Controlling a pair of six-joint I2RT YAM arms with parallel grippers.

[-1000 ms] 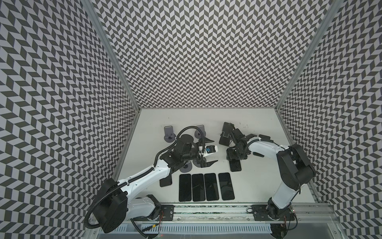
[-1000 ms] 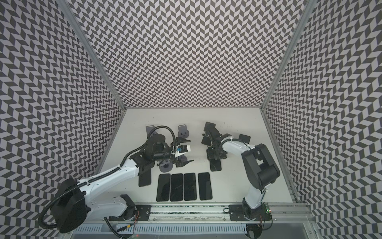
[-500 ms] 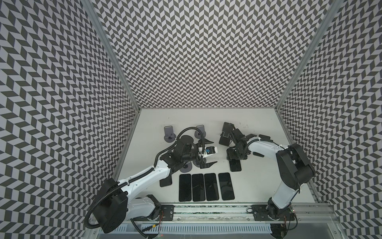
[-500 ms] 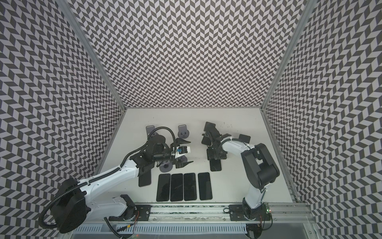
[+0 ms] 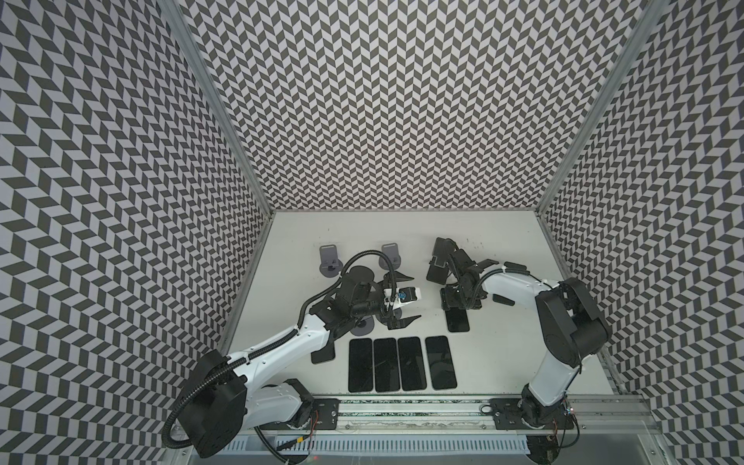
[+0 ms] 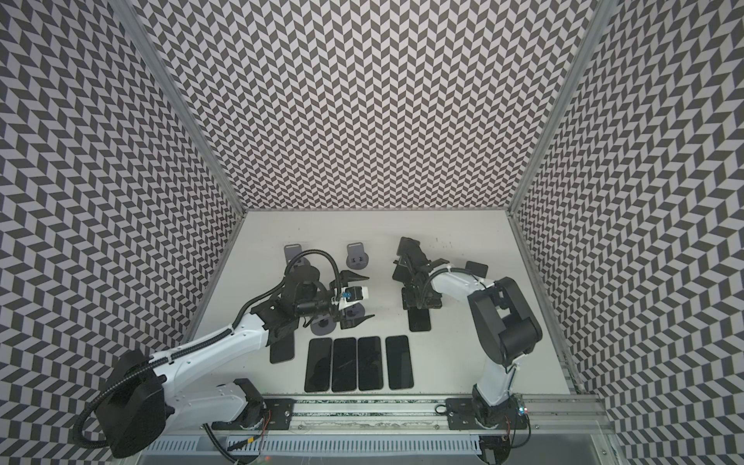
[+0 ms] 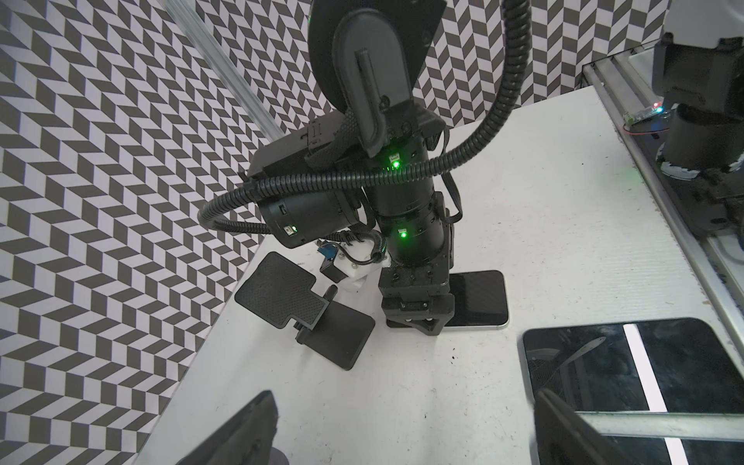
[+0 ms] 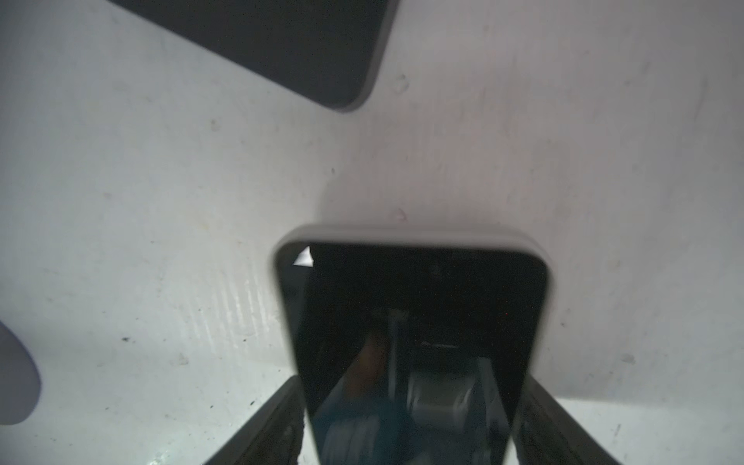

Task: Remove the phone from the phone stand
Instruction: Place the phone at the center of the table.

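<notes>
The right end effector (image 8: 414,381) points down at the phone (image 8: 410,306), with one finger along each long edge of its near end. That wrist view is blurred at the contact lines, so I cannot tell whether the fingers pinch the phone or only flank it. The phone lies screen-up on the white bench (image 5: 503,362), off the black folding phone stand (image 5: 440,259), which sits just behind the right wrist, toward the back wall. In the left wrist view the phone stand (image 7: 306,310) is on one side of the right end effector (image 7: 418,326) and the phone (image 7: 479,298) on the other, and the two do not touch. The left end effector (image 5: 416,297) hovers to the left of the phone with its fingers spread wide and nothing between them, near a grey round-based stand (image 5: 362,326). Four dark phones (image 5: 402,364) lie side by side in a row nearer the front rail. A fifth phone (image 5: 322,356) is partly hidden under the left arm. Two more grey stands (image 5: 329,259) (image 5: 390,257) stand upright farther back.
</notes>
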